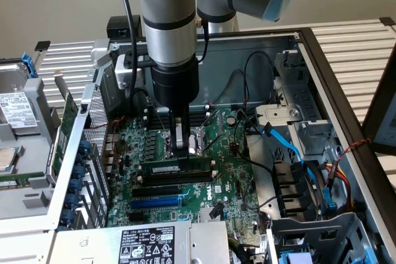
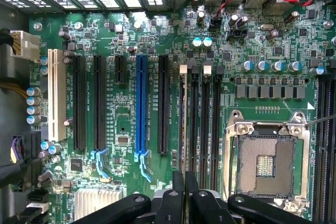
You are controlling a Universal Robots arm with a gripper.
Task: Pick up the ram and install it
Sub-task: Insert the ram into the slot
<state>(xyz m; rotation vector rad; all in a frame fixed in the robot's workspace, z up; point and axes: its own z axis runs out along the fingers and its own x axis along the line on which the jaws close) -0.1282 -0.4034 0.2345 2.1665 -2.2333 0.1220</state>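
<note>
Open computer case (image 1: 260, 44) on slatted table (image 1: 356, 47); jaws pinch the ram (image 1: 164, 169).

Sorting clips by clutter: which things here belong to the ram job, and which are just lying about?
Job: ram; gripper closed on it; memory slots.
Lying about: blue cable; labelled drive; empty processor socket.
</note>
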